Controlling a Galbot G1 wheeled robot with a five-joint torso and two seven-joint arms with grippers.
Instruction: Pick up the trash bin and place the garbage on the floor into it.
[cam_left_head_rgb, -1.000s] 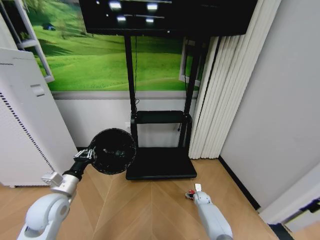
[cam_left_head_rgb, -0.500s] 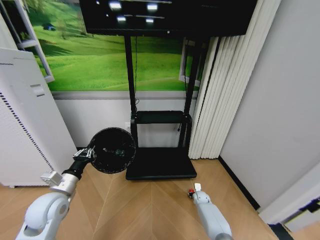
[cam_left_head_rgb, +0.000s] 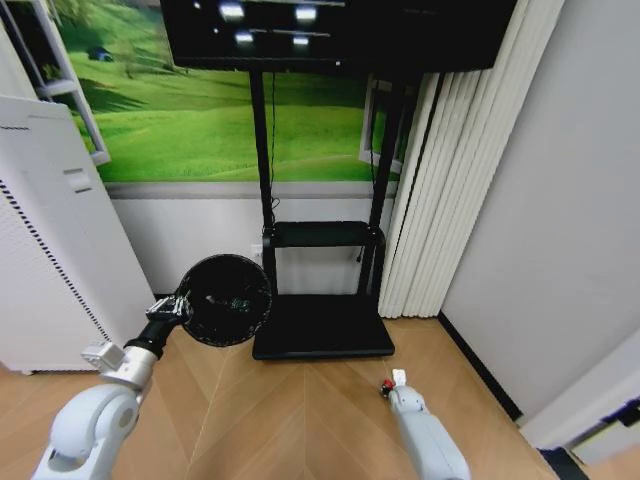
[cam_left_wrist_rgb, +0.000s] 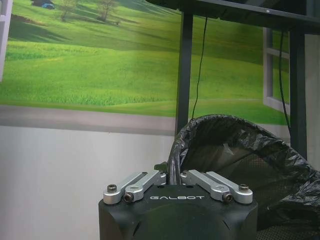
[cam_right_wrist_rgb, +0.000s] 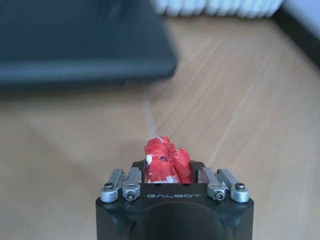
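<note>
Low at the front of the scene, above the wooden floor, the right end effector is seen clamped on a red-and-white wad of garbage, the crumpled lump pinched between the jaws and still down by the boards. From the head camera the same wad shows as a small red spot at the tip of the right arm, near the corner of the black stand base.

Further out on the left, the trash bin is held in the air by the left end effector, which is closed on its rim. The bin is tipped so that its round mouth faces back toward the robot, and a small greenish item can be made out inside; what it is cannot be told for certain. In the left wrist view the black bag liner is seen crumpled around the rim just past the fingers.

Beyond these stand the white air purifier at the left, the screen stand against the wall with its green landscape picture, and the pale curtain at the right.

The step in hand is judged to be carrying a picked-up wad to the bin. The next move calls for the wad to be brought across to the bin's mouth and released only once it is over the opening; with the bin tipped so far, a drop short of the rim could send the wad back to the floor.
</note>
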